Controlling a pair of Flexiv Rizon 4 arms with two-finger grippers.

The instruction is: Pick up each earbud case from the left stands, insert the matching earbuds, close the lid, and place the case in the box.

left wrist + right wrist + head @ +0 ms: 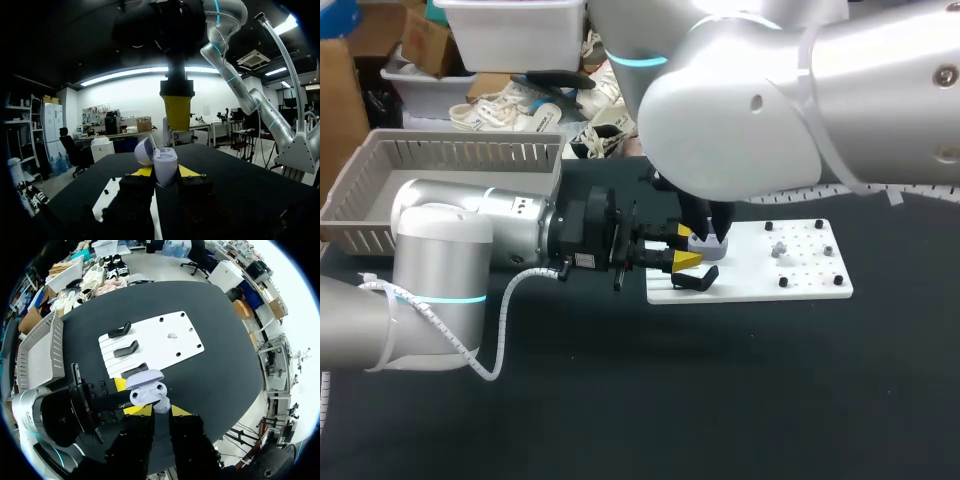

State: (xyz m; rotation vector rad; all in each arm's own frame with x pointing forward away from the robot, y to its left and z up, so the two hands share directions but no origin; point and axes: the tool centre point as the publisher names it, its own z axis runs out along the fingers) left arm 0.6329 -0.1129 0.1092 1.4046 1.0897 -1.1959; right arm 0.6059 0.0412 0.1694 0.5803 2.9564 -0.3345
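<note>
An open lavender earbud case (165,165) stands upright between the yellow tips of my left gripper (161,172), which is shut on it; the lid (144,150) is tipped back. In the head view this case (706,243) hangs at the left end of the white board (800,285), held by the left gripper (686,252). My right gripper (161,411) hangs directly over the case (149,389), shut on a pale earbud (161,404). From the left wrist, that earbud (166,131) shows beside the right gripper's yellow fingertip (177,112), just above the case opening.
Black stands (126,348) line the white board's (165,352) left side, and another small earbud (172,335) lies among its pegs (780,248). A grey slatted basket (380,200) sits at the table's back left. My right arm's bulk covers much of the head view.
</note>
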